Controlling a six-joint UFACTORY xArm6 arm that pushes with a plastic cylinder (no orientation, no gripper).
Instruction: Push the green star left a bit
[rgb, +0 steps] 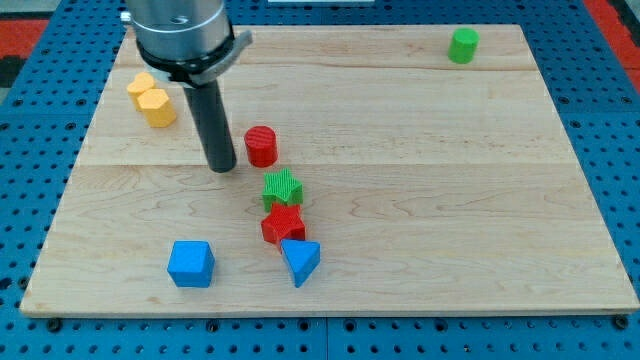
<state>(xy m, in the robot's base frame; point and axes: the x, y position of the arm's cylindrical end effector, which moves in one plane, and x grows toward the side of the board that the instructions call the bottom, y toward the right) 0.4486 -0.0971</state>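
Note:
The green star (282, 187) lies near the middle of the wooden board (420, 200). It touches a red star (283, 224) just below it. My tip (221, 167) rests on the board up and to the left of the green star, with a gap between them. A red cylinder (261, 146) stands just right of my tip and above the green star.
A blue triangular block (300, 261) touches the red star from below. A blue cube (190, 263) sits at the lower left. Two yellow blocks (151, 99) sit at the upper left. A green cylinder (463, 45) stands at the top right.

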